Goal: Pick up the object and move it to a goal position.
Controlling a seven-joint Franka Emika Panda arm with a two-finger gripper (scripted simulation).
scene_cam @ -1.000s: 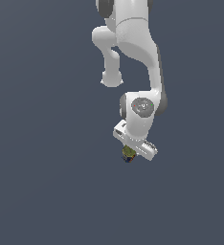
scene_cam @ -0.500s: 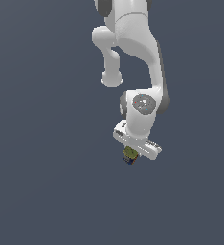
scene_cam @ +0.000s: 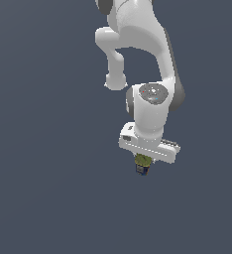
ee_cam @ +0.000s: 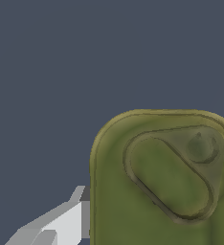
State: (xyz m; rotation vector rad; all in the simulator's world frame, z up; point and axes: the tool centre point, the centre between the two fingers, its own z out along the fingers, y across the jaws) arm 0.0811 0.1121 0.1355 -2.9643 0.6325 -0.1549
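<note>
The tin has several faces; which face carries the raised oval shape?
The olive-green top of the tin carries it; the dark blue sides show only label.

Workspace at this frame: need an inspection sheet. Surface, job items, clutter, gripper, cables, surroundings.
Surface: plain dark grey-blue ground, no edges or markings seen.
Job's things: tin directly under the gripper; olive-green top with a pull-tab recess takes up the lower right of the wrist view, dark blue side visible in the exterior view.
Clutter: nothing seen.
Gripper: gripper over the tin; one finger sits against the tin's side; jaw state cannot be told.
Cables: nothing seen.
Surroundings: nothing seen; no goal marker visible.
</note>
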